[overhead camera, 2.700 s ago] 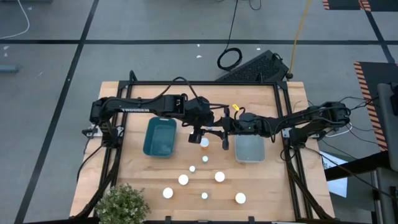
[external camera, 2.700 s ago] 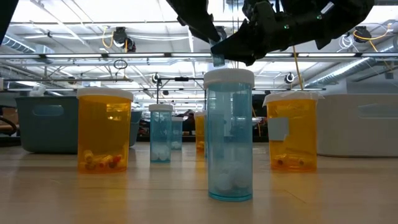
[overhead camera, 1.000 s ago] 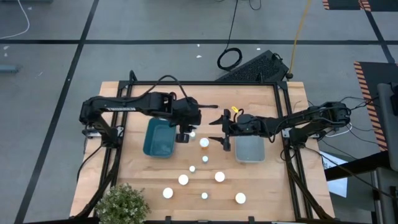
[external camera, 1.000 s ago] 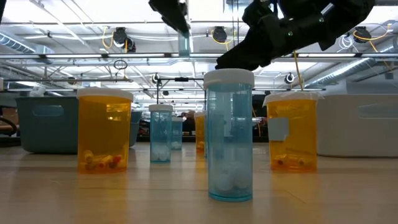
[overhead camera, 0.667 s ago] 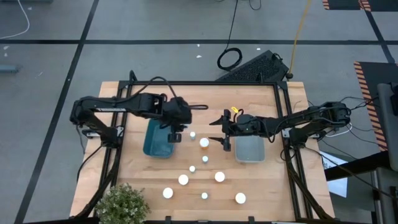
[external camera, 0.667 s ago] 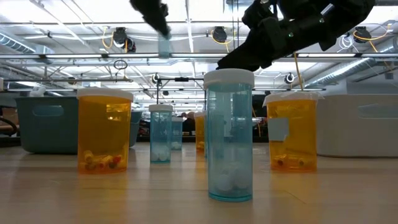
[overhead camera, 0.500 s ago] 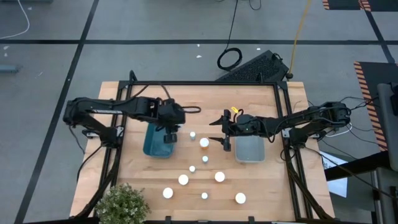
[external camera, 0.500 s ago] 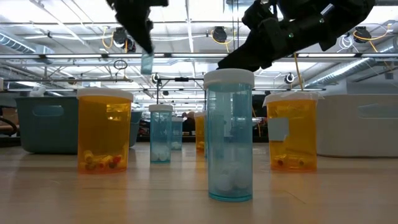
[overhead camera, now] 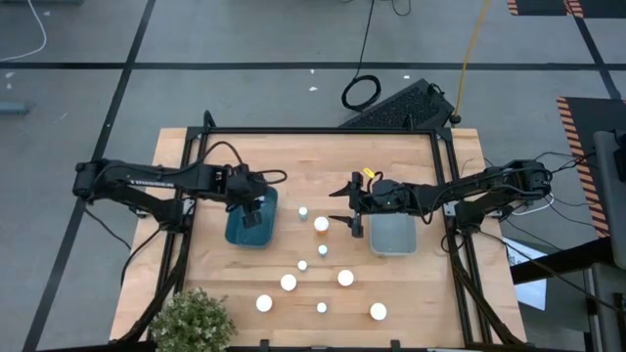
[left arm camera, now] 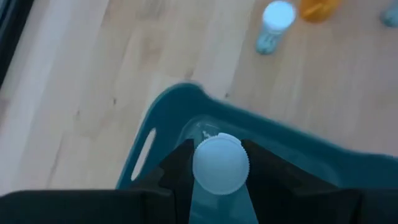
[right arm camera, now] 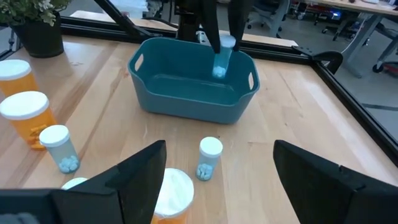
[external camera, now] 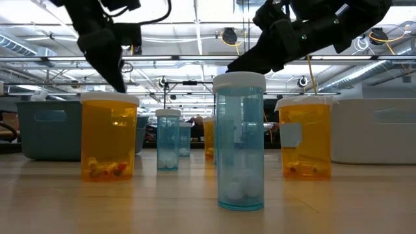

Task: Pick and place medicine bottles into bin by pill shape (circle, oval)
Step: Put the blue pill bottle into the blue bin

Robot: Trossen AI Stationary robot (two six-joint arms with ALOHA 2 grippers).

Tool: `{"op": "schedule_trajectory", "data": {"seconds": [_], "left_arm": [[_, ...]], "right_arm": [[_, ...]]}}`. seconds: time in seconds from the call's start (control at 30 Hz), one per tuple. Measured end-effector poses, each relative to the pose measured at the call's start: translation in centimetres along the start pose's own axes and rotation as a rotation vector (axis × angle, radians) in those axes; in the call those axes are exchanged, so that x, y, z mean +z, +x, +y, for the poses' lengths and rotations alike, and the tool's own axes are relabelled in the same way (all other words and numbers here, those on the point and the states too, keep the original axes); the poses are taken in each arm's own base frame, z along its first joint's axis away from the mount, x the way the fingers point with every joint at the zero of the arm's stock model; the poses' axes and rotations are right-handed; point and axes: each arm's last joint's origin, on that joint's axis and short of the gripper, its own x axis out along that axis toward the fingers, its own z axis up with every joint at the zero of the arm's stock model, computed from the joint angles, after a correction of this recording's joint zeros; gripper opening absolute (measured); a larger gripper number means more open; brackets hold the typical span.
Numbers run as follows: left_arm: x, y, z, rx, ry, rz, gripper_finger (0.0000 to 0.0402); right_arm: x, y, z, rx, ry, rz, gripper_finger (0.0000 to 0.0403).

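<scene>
Held bottle: small clear-blue medicine bottle w/ round white cap [left arm camera: 220, 163], white pills inside, hanging over the teal plastic bin [overhead camera: 250, 217], above its floor – prob. placed for a drop.
Left gripper [overhead camera: 252, 208]: over teal bin, jaws pinching the bottle by its sides just under the cap, bottle upright.
Right gripper [overhead camera: 354, 207]: waits betw. teal bin & pale grey bin [overhead camera: 392, 235], jaws spread wide, nothing held.
Other bottles: several white-capped bottles [overhead camera: 322, 223] stand on the wooden table [overhead camera: 421, 284] beside & in front of teal bin, unsorted.
Step (judgement): release next; sorting far from done.
</scene>
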Motion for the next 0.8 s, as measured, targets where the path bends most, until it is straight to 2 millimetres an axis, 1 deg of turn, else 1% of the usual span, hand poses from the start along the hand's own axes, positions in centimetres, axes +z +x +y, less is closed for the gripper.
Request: {"op": "schedule_trajectory", "data": {"seconds": [0.13, 0.27, 0.4, 0.6, 0.8], "left_arm": [[-1.2, 1.4, 0.4, 0.037, -0.011, 0.040, 0.0127], [-2.3, 2.7, 0.9, 0.062, -0.065, 0.064, 0.0127], [-2.9, 3.3, 1.2, 0.076, -0.114, 0.076, 0.0127], [-3.8, 3.9, 1.3, 0.119, -0.118, 0.098, 0.0127], [-4.5, 4.7, 1.3, 0.118, -0.120, 0.090, 0.0133]], "right_arm": [[0.0, 0.0, 0.0, -0.001, 0.000, -0.005, 0.0288], [0.0, 0.0, 0.0, -0.001, 0.000, -0.005, 0.0288], [0.0, 0.0, 0.0, -0.001, 0.000, -0.004, 0.0288], [0.0, 0.0, 0.0, 0.000, 0.000, -0.005, 0.0288], [0.0, 0.0, 0.0, -0.001, 0.000, -0.005, 0.0288]]}}
